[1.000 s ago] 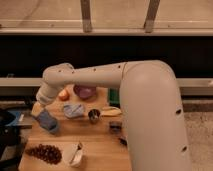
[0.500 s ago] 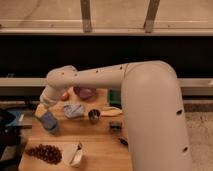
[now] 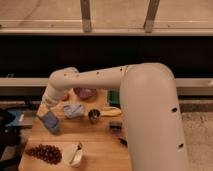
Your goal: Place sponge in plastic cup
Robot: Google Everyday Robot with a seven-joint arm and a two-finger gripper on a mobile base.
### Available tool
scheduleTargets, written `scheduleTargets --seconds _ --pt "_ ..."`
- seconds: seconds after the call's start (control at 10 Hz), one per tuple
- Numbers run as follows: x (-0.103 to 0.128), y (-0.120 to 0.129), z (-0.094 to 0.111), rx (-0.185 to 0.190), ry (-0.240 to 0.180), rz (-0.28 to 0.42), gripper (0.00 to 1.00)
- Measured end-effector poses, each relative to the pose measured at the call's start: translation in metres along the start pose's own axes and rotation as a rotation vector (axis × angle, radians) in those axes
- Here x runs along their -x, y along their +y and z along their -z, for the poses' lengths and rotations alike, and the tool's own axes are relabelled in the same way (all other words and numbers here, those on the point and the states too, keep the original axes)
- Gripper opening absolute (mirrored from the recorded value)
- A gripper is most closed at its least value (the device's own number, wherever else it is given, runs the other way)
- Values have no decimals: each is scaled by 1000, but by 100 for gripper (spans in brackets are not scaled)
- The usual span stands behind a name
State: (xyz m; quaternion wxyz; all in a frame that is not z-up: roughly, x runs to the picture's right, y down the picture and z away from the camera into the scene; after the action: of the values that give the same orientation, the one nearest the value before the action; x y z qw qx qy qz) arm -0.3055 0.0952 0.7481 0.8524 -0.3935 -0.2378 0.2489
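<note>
A blue-grey plastic cup (image 3: 49, 122) sits at the left edge of the wooden table (image 3: 100, 150). A small yellow piece, likely the sponge (image 3: 42, 111), shows just above the cup, right under the arm's end. My gripper (image 3: 46, 108) is at the end of the white arm (image 3: 90, 79), low over the table's left side and directly above the cup. The wrist hides most of the gripper.
A purple bowl (image 3: 85, 92), a crumpled blue-grey item (image 3: 74, 110), a small metal cup (image 3: 93, 116), a banana (image 3: 111, 111) and a green item (image 3: 114, 97) lie mid-table. Grapes (image 3: 44, 152) and a white bowl (image 3: 74, 154) sit at the front. A dark window wall stands behind.
The arm's end has dropped slightly toward the cup at the table's left. The cup and the other items have not moved.
</note>
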Motion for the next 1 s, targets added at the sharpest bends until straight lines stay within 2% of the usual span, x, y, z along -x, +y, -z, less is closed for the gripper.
scheduleTargets --seconds 0.6,1.0 --pt "-11 7 -7 11 -16 -24 2" --pt "-16 10 -5 8 -23 -34 39"
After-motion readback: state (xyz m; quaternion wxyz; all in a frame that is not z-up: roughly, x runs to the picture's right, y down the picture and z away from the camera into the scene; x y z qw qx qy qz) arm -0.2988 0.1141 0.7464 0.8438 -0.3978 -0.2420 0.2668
